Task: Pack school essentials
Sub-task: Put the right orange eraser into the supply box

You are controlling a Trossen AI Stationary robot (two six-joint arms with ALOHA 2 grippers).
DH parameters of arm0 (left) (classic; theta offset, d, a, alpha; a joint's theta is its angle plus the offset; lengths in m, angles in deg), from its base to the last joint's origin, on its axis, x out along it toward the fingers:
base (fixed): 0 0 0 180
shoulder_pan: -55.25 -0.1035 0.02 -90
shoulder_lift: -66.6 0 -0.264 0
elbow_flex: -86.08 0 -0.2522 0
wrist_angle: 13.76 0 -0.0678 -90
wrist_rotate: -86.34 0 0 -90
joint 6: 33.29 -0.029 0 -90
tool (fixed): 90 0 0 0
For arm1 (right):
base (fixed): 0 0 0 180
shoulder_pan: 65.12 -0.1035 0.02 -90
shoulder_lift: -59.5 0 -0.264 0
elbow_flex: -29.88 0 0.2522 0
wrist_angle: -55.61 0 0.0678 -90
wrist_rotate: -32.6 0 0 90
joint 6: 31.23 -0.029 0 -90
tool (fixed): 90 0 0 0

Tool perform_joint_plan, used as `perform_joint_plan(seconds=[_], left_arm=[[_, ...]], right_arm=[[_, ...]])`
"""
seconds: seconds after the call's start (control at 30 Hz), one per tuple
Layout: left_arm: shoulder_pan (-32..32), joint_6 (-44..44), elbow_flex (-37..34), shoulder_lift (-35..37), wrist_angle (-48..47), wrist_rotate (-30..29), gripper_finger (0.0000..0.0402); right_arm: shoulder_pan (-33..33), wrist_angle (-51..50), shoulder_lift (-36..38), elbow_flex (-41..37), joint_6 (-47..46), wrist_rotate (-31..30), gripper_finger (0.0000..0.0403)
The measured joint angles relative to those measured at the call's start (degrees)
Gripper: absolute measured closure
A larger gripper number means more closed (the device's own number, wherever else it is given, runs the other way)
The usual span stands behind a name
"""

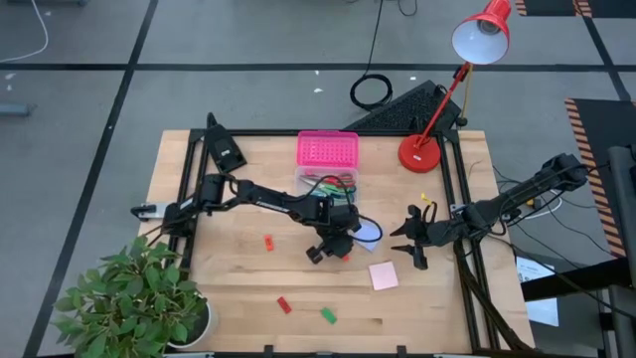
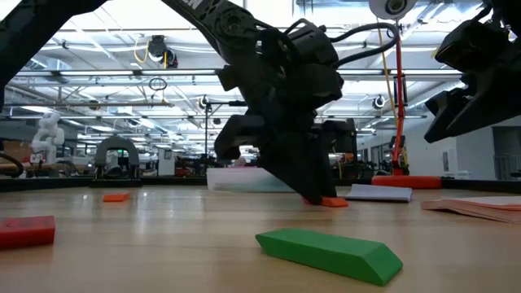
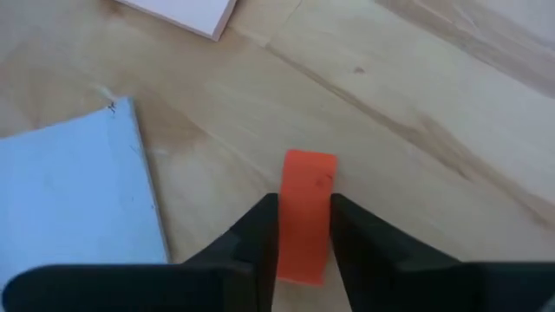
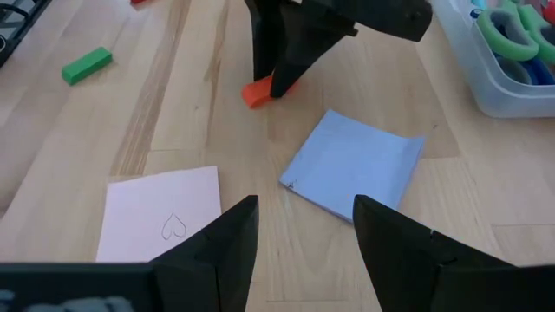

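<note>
Orange-red eraser [image 3: 305, 217] lies on the worktop [image 1: 238, 298] beside the blue notepad [image 4: 351, 173], clamped between the left hand [image 3: 303, 227] fingers. Step: eraser pickup. Next: lift, carry to the clear box [image 1: 328, 184]. Right hand [image 4: 299, 234] waits nearby, spread and empty.

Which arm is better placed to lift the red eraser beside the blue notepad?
Left. The left gripper already straddles the red eraser on the table; the right gripper hovers open farther away, near the pink notepad.
</note>
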Motion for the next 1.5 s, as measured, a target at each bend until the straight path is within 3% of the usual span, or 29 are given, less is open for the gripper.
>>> perform_joint_plan(seconds=[0.63,1.5], left_arm=[[0.1,8.8,-0.2,1.2,0.0,-2.1,0.0304],[0.3,11.7,-0.2,10.6,-4.9,-19.3,0.0305]], right_arm=[[0.0,0.0,0.0,0.0,0.7,0.1,0.0218],[0.0,-0.9,0.0,0.0,2.4,-1.6,0.0218]])
